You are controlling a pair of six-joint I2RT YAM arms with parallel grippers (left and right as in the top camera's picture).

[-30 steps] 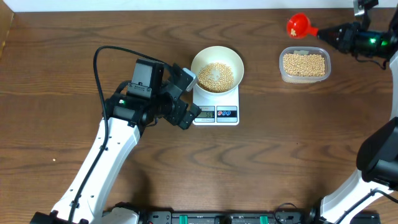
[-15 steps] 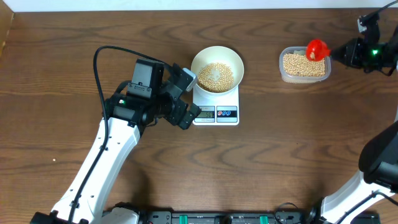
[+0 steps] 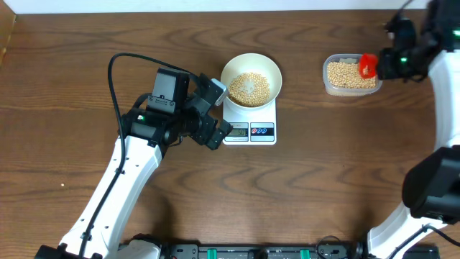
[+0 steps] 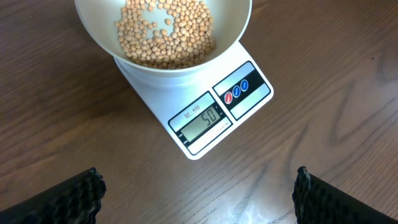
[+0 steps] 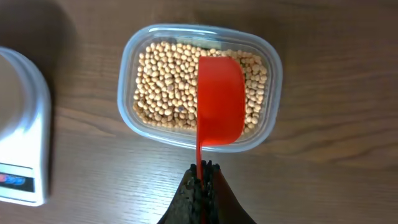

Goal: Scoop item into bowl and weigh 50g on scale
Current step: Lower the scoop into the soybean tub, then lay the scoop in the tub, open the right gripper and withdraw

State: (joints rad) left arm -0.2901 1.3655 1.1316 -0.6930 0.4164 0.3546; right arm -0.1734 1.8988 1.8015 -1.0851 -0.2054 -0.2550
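Many small round pale tan beans [image 4: 165, 31] lie in a loose heap in the round cream bowl [image 4: 180, 67], filling its bottom in a shallow layer. They are smooth, matte and much alike in size. The bowl stands on the far part of the small white rectangular digital scale [image 4: 205, 118] in the middle of the brown wooden counter [image 3: 323, 180], and it overhangs the scale's left and right edges. The scale's near strip stays uncovered, with a grey display whose digits read 50 and, just right of it, three small round buttons, one red and two blue.

More of the same beans fill the clear rectangular plastic tub [image 5: 126, 87] with rounded corners, which sits at the far right of the counter, well apart from the scale. A red plastic scoop [image 5: 219, 102] hangs over the right half of this tub, its cup above the beans and its thin handle pointing to the right. The right fingers [image 5: 189, 196] are clenched on the end of that handle.

The left fingers [image 4: 74, 196] are spread wide and grasp nothing. They hover just left of the scale, with the display and the bowl lying beyond the gap between them.
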